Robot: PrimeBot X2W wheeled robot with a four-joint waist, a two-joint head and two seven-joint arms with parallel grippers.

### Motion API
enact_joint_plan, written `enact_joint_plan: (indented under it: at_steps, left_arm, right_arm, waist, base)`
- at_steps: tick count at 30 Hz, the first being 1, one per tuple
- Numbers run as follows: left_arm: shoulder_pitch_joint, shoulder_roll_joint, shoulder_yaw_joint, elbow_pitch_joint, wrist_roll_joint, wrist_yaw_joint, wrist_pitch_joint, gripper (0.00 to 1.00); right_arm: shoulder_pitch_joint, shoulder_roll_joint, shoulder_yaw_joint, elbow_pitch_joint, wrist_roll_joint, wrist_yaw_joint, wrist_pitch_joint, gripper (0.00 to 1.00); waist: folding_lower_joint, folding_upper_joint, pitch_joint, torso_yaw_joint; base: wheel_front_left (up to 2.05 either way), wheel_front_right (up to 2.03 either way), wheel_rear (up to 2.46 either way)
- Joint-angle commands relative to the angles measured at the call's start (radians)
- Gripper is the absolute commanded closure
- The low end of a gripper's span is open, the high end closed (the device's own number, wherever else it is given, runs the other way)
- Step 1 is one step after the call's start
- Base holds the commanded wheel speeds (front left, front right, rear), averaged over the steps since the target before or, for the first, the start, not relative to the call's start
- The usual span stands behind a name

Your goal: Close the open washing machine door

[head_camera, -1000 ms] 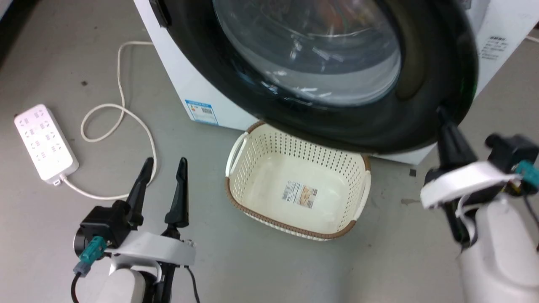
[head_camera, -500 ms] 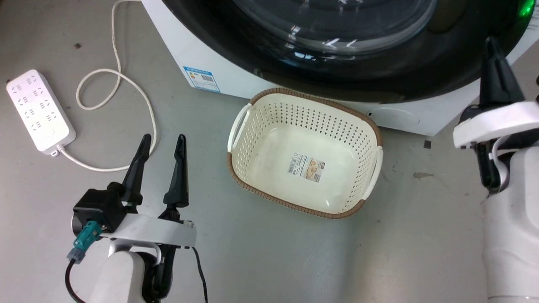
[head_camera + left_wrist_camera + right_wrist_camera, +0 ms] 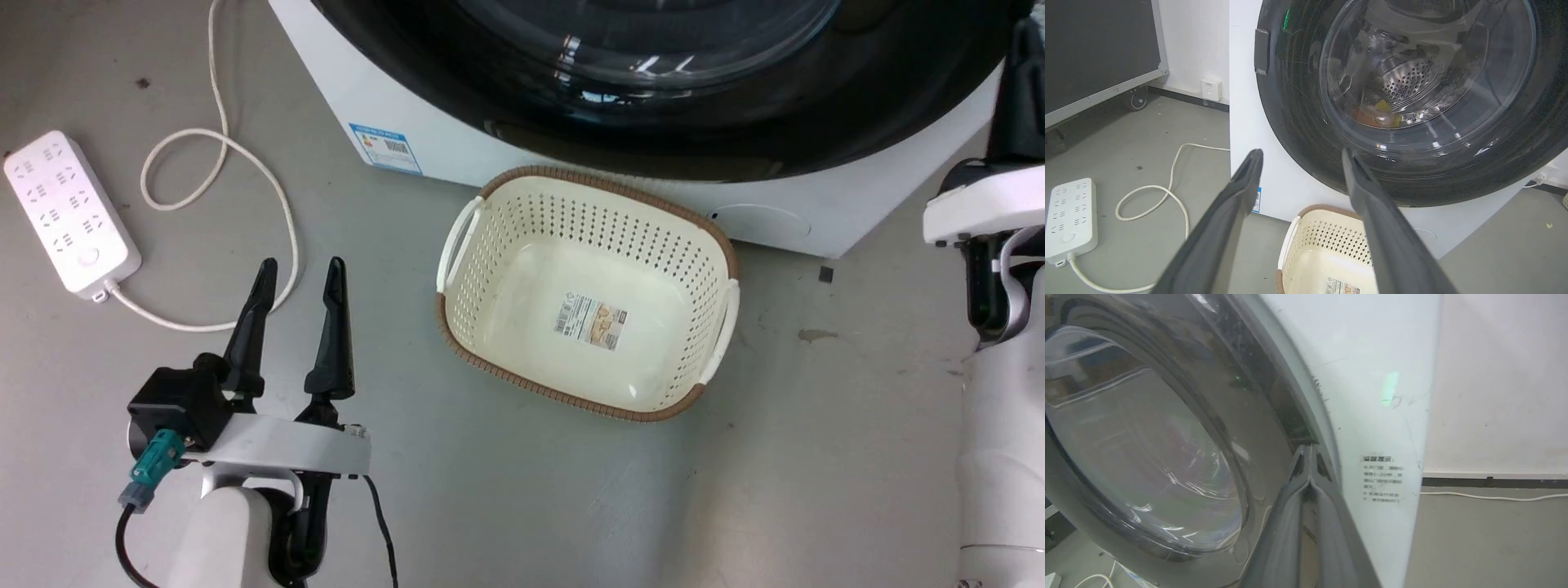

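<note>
Seen from the head camera, the washing machine [image 3: 367, 90] is spanning the twelve o'clock edge, its white front carrying a small blue sticker [image 3: 385, 148] toward eleven o'clock. The washing machine door [image 3: 735, 139], a wide glossy black rim around a bulging clear window, is lying close against that front; whether it is latched cannot be told. Just below it, at the centre, a cream perforated basket [image 3: 571, 220] with a brown woven rim is sitting on the grey floor [image 3: 522, 506], near the machine's base. At nine o'clock a white power strip [image 3: 67, 212] is lying flat, its pale cable [image 3: 245, 163] looping toward eleven o'clock. The left gripper [image 3: 300, 265] is hovering at seven o'clock over the floor, its fingers spread wide apart and pointing toward twelve. In the left wrist view, a steel drum [image 3: 1408, 79] and orange and yellow items [image 3: 1376, 116] are showing through the glass. The right gripper [image 3: 1308, 451] is rising at three o'clock of the head view. In the right wrist view its two fingers are pressed together, with the tips appearing to rest against the outer edge of the black rim, beside a printed label [image 3: 1382, 479] on the white front.
</note>
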Motion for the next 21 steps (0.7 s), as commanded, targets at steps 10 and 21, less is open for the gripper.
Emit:
enact_joint_plan:
  at_steps: [10,21]
  left_arm:
    - [0.047,-0.006,0.049,0.033,0.028,-0.012,-0.006,0.00]
    - [0.146,-0.001,0.079,0.043,0.059,-0.011,-0.006,0.00]
  right_arm:
    - [0.148,-0.002,0.074,-0.149,0.045,-0.001,-0.014,1.00]
    - [0.494,-0.002,0.182,-0.227,0.078,-0.001,0.020,1.00]
  waist:
    - [-0.0001,-0.0001,-0.189,-0.084]
    - [-0.0001,-0.0001,-0.362,-0.174]
  base:
    - [0.00,0.00,0.00]
    - [0.00,0.00,0.00]
